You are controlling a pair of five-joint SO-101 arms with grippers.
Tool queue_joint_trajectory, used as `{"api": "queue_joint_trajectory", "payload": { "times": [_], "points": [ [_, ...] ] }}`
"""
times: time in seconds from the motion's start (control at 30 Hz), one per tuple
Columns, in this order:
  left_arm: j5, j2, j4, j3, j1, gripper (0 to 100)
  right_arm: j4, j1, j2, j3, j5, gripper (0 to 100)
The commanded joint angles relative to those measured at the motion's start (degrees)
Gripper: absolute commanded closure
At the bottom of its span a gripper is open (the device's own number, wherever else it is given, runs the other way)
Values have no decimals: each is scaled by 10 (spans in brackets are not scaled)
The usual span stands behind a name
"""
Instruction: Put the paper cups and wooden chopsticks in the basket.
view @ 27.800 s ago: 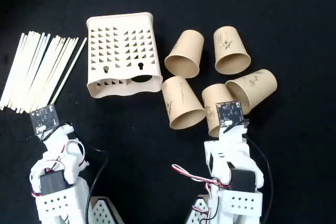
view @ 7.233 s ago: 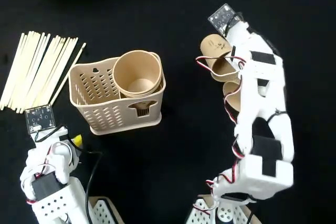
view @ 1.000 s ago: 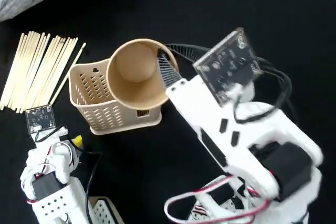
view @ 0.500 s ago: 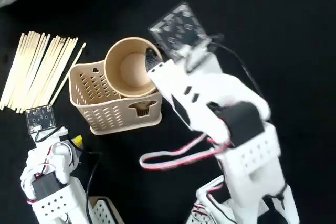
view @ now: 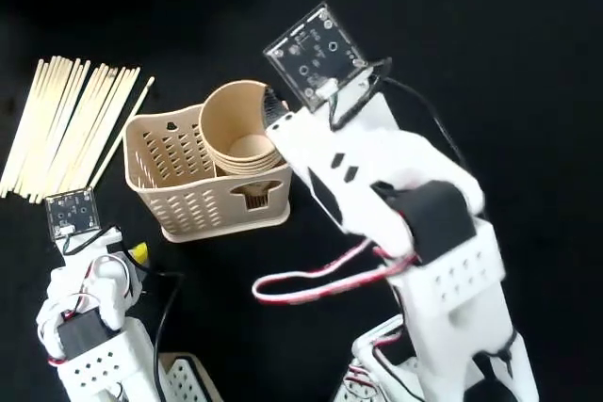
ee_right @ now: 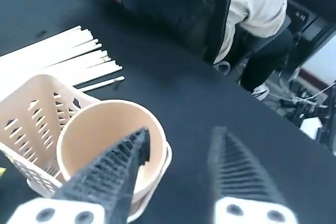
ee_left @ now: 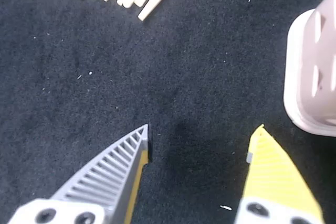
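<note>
Since half a second ago the top cup has dropped out of the air into the stack, and the right arm has stayed about where it was. The table (view: 528,91) is black cloth. The right gripper (ee_right: 180,135) hangs over the basket (view: 188,197), fingers apart and holding nothing, one finger just inside the top rim. The basket stands upright left of the table's middle. The wooden chopsticks (view: 66,124) lie fanned by the left edge, not yet loaded. The paper cups (view: 236,120) sit nested in the basket's right half. The left gripper (ee_left: 203,129) is spread and empty, near the near-left corner. To finish well, I'd lift straight up (the inside finger could hook the rim and tip the basket), then go for the chopsticks.
</note>
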Motion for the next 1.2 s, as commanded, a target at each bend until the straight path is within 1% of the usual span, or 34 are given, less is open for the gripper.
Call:
{"api": "queue_joint_trajectory", "payload": {
  "times": [0.0, 0.1, 0.17, 0.43, 0.5, 0.57, 0.87, 1.07, 1.17],
  "points": [
    [-4, -2, -10, -2, 7, 705, 8, -30, -49, -10, -4, 967],
    [-4, -2, -10, -2, 7, 705, 12, -61, -90, 48, -2, 988],
    [-4, -2, -10, -2, 7, 705, -13, -69, -119, 111, 6, 986],
    [-4, -2, -10, -2, 6, 705, -238, -69, -223, 460, 13, 987],
    [-4, -2, -10, -2, 7, 705, -280, -69, -228, 521, 23, 987],
    [-4, -2, -10, -2, 7, 705, -300, -69, -226, 551, 33, 987],
    [-4, -2, -10, -2, 7, 705, -292, -68, -230, 536, 36, 987],
    [-4, -2, -10, -2, 7, 705, -222, -69, -235, 451, 32, 987],
    [-4, -2, -10, -2, 5, 705, -198, -68, -275, 402, 32, 987]
  ]
}}
